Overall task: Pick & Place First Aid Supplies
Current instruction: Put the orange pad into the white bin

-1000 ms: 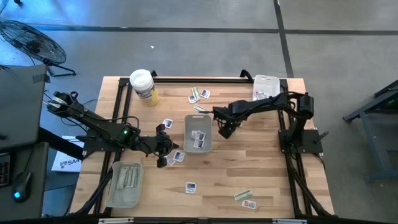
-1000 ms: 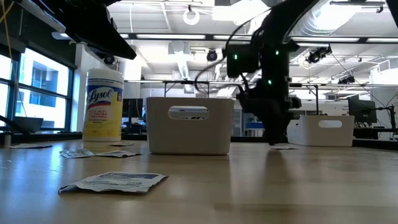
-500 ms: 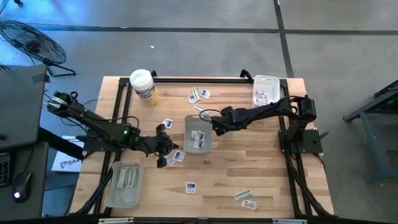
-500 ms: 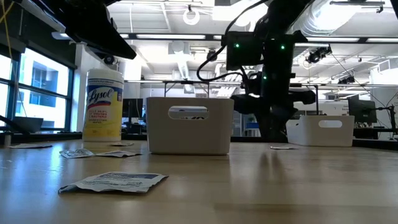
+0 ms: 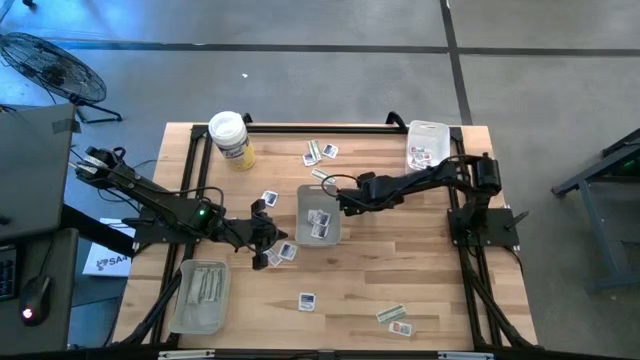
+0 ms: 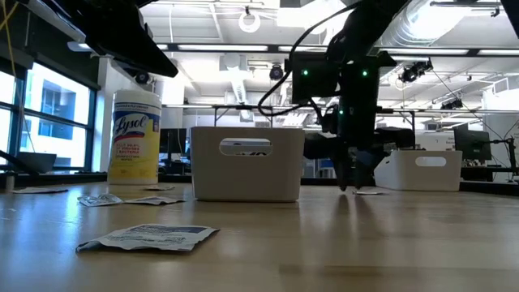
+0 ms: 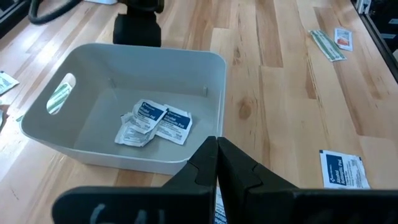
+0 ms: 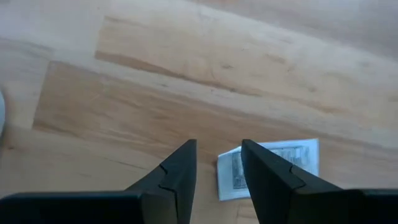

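Trays and packets spread across the counter [image 5: 420, 270]

Middle tray [image 5: 319, 214] holds packets [image 7: 153, 121]; another tray [image 5: 200, 296] sits near the front-left corner, a third [image 5: 427, 143] at the back-right; the tub [image 5: 231, 140] stands back-left, loose packets [image 5: 392, 318] front-right.

White packets [image 7: 153, 121] blue print, grey tray [image 7: 186, 65], yellow-label tub [image 6: 135, 136], pale wood table [image 5: 420, 260]

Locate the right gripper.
In the high view the right gripper hangs open at mid-table, just right of the centre tray, over a white packet on the wood.
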Available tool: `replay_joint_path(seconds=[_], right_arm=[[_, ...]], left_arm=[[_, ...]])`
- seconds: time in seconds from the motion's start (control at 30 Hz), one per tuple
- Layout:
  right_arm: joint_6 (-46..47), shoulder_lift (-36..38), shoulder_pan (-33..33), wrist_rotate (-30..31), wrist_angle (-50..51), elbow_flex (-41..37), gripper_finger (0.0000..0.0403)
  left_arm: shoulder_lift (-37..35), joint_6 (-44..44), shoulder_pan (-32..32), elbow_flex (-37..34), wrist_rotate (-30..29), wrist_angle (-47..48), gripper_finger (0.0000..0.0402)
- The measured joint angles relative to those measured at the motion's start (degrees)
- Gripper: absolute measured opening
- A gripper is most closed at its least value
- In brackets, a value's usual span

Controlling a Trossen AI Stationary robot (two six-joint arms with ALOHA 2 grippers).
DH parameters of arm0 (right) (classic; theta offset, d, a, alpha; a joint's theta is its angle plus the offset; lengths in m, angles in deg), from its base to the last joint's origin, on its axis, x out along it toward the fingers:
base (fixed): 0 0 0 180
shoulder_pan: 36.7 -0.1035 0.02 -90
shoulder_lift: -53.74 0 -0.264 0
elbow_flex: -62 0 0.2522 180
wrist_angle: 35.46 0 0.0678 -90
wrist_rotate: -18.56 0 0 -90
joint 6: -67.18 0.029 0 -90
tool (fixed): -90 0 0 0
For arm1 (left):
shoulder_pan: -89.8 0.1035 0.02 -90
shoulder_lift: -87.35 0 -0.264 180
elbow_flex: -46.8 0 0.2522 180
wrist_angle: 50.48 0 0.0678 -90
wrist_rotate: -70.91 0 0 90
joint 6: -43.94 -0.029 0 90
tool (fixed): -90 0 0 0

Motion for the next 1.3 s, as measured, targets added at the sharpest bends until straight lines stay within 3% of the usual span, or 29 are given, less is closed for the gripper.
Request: replay_joint_path(seconds=[0.43,0.87,1.3], right_arm=[[8.38,-2.08,0.02,-2.24,0.27,0.28,0.0115],[7.1,-2.21,-0.01,-2.05,-0.13,0.14,0.0005],[4.27,2.85,-0.05,-1.54,4.02,-0.22,0.0001]], left_arm=[[0.0,-0.01,-0.01,0.0,0.36,0.12,0.0002],[0.0,0.0,-0.01,0.0,0.5,0.12,0.0002],[0.0,0.0,-0.01,0.0,0.5,0.12,0.0002]])
